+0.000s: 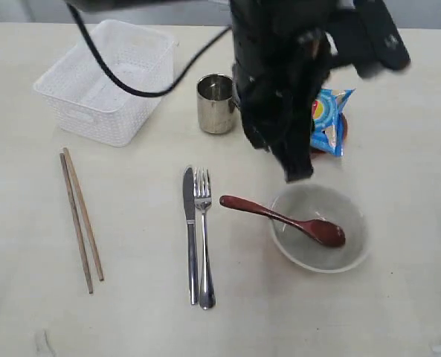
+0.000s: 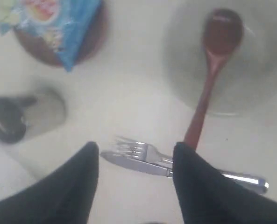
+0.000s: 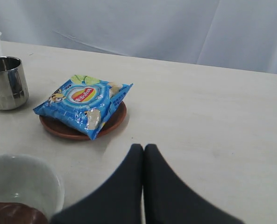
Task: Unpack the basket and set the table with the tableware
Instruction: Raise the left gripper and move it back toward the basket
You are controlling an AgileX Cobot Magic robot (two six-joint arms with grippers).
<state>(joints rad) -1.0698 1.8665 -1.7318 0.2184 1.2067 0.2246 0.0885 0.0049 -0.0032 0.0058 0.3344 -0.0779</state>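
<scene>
Judging by what lies on the desk [image 1: 131, 320], you are close to the end of this job. The basket [image 1: 101, 123] sits at the upper left of the exterior view, and its open top shows nothing inside, though 1 far corner of its floor is hard to read.

7 pieces of tableware are out:
- The chopsticks [image 1: 84, 214] lie side by side on the left, well apart from the rest.
- The knife [image 1: 190, 230] and fork [image 1: 203, 238] lie parallel and touching in the middle.
- The cup [image 1: 216, 104] stands upright behind them.
- The bowl [image 1: 309, 202] is to their right.
- The spoon [image 1: 279, 217] rests in the bowl, its handle leaning out over the rim toward the fork.
- The plate [image 3: 114, 122] sits behind the bowl with the chip bag [image 3: 84, 105] lying on it.

Your left claw [image 2: 135, 147] is spread and holds nothing. It hangs above the fork's tines and the end of the spoon handle. Your right claw [image 3: 144, 147] is pressed together, also empty, raised beside the bowl and facing the plate.

I judge the unpacking itself done. What is left looks like tidying: you could draw the chopsticks nearer the setting and lift both arms clear. Whether the bag belongs on the plate I cannot tell.
</scene>
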